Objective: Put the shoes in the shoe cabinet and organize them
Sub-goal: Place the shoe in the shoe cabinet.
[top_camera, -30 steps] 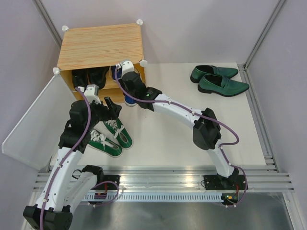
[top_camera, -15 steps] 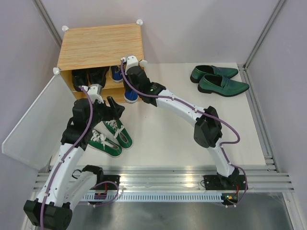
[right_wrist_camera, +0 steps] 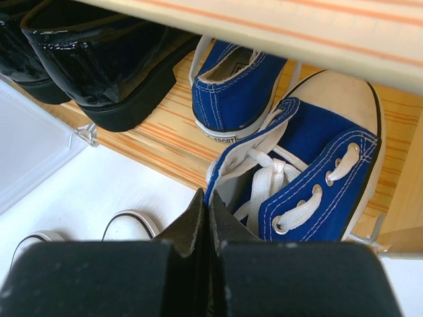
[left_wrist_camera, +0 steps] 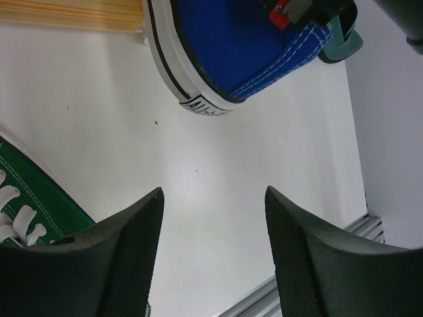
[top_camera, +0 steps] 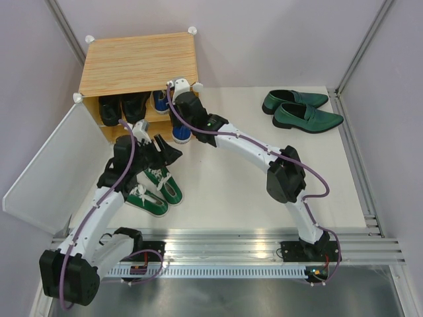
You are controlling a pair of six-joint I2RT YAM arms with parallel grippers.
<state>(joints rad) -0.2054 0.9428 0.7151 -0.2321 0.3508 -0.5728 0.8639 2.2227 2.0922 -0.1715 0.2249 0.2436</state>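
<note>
My right gripper [top_camera: 182, 111] is shut on the collar edge of a blue sneaker [right_wrist_camera: 317, 172], whose toe lies on the upper shelf of the wood-grain shoe cabinet [top_camera: 139, 63] and whose heel [left_wrist_camera: 225, 53] sticks out in the air above the table. The gripper's tips [right_wrist_camera: 208, 198] pinch the collar beside the laces. The other blue sneaker [right_wrist_camera: 234, 92] and the black boots [right_wrist_camera: 106, 59] stand on that shelf. My left gripper [left_wrist_camera: 213, 205] is open and empty, just in front of the held sneaker's heel [top_camera: 180, 132]. The green sneakers [top_camera: 155, 188] lie below it.
The dark-green loafers [top_camera: 301, 109] lie at the table's back right. The frosted door panel [top_camera: 46, 165] hangs open to the left of the cabinet. The metal rail [top_camera: 231, 247] runs along the near edge.
My right gripper has held the blue sneaker nearly still at the cabinet. My left arm has reached forward and right, bringing its open gripper closer to the sneaker's heel.
</note>
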